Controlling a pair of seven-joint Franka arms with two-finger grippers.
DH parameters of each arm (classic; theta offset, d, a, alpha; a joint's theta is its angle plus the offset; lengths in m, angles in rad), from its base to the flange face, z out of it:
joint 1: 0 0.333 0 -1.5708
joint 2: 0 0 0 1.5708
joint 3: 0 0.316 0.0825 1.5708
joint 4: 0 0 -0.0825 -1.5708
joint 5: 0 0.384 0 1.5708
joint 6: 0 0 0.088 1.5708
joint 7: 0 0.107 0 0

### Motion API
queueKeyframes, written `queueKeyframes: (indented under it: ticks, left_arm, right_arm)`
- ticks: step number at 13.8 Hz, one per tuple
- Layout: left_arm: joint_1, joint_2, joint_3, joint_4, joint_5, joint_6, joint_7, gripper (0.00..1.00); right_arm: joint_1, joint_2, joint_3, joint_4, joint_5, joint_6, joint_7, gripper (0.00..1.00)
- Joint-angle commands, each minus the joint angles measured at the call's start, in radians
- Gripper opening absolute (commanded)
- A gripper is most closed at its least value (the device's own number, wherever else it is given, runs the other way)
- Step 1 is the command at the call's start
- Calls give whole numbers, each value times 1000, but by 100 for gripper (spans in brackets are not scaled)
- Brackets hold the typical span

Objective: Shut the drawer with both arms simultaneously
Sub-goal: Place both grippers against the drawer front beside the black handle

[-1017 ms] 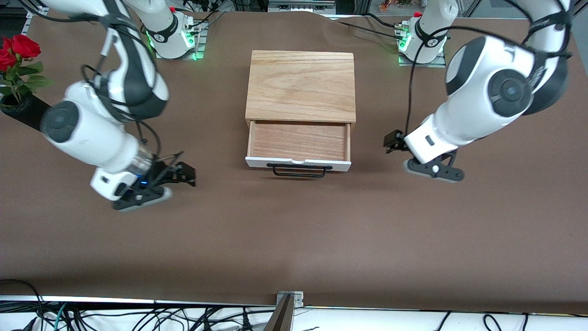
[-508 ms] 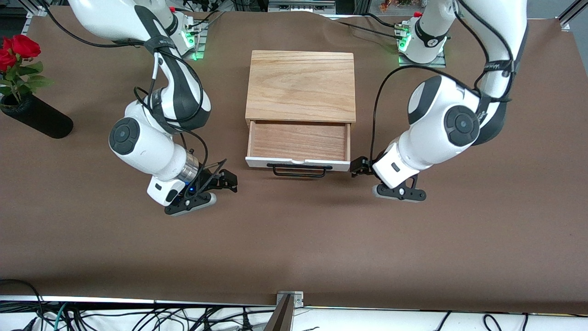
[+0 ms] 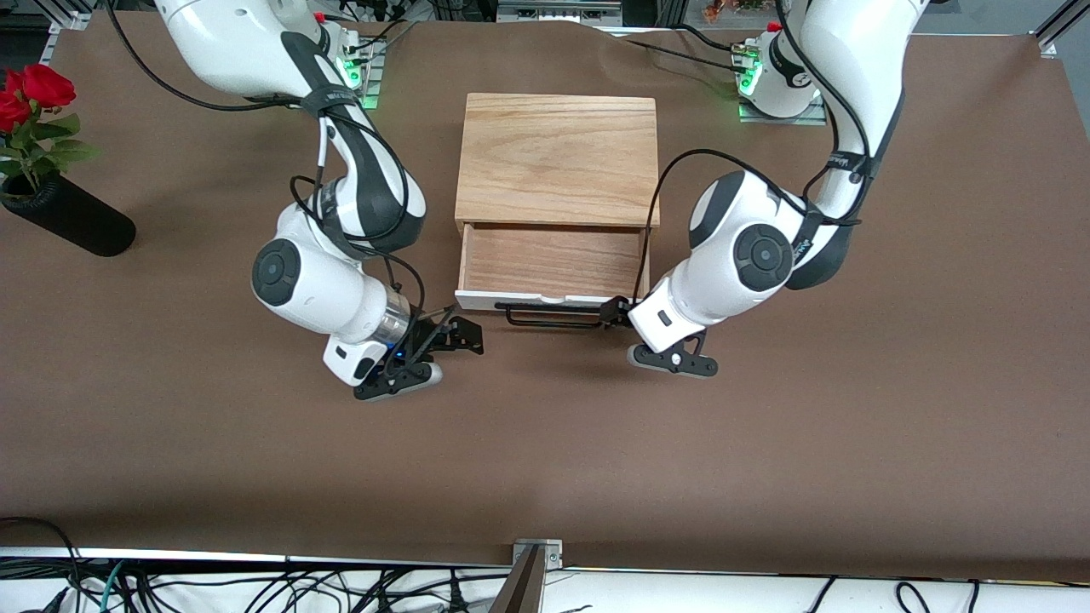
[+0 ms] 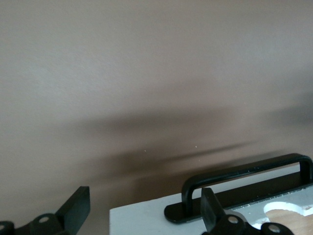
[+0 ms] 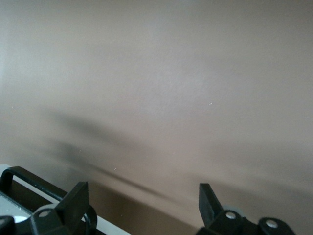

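Note:
The drawer (image 3: 553,260) stands pulled out of the light-oak box (image 3: 558,157), its white front panel (image 3: 477,299) and black wire handle (image 3: 553,323) facing the front camera. My left gripper (image 3: 613,311) is open, low at the panel's corner toward the left arm's end, beside the handle's end. Its wrist view shows the gripper (image 4: 144,210) astride the white panel (image 4: 146,220), with the handle (image 4: 244,171) by one finger (image 4: 210,205). My right gripper (image 3: 462,335) is open, just off the other corner. Its wrist view shows the gripper (image 5: 142,203) with the handle (image 5: 29,178) by one finger (image 5: 76,198).
A black vase (image 3: 72,223) with red roses (image 3: 34,89) lies near the right arm's end of the brown table. A metal bracket (image 3: 536,553) sits at the table edge nearest the front camera, with cables below it.
Both arms have swung inward and down from the table's sides to the corners of the drawer front. The drawer stays pulled out the same amount.

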Motion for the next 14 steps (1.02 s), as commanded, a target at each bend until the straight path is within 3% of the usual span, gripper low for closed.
queueKeyframes:
  ticks: [1, 6, 14]
  left_arm:
    - [-19, 22, 7, 18, -22, -6, 11, 100]
    - [-22, 23, -15, -8, -22, -21, 11, 100]
    - [-20, 22, -24, -21, -24, -102, 11, 100]
  right_arm:
    - [22, 40, 4, 34, 65, -4, 17, 100]
    - [54, 53, 4, 30, 133, -19, 13, 100]
    - [82, 53, 6, 24, 134, -154, 114, 100]
